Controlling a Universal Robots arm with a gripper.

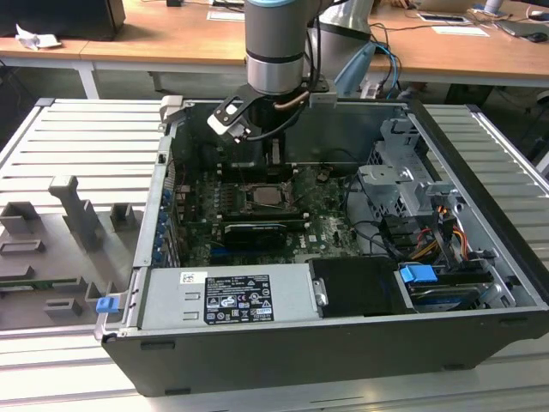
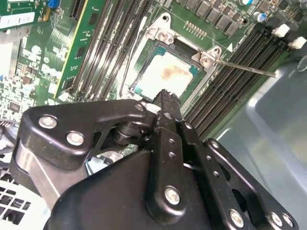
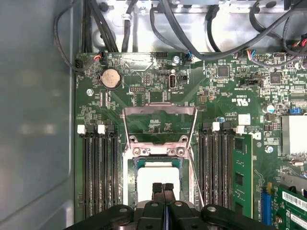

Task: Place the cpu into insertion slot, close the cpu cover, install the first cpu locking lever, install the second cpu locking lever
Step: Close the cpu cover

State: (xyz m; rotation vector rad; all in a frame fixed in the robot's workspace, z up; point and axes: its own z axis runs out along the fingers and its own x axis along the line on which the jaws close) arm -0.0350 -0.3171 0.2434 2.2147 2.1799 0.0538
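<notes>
At the exterior view's left, one ribbed metal desk carries several grey holders and one blue clip. Next comes one open computer case with a grey power supply along its near side. One arm reaches down into the case, above the insertion slot. In both wrist views the two black fingers are pressed together with no gap and nothing between them, just over the one cpu, which lies flat in the slot; whether they touch it I cannot tell. The single cpu cover lies swung open beyond its hinge. One thin lever wire stands unlatched beside the socket. Four white memory clips flank it, two on each side. At the exterior view's right sits one blue tab.
</notes>
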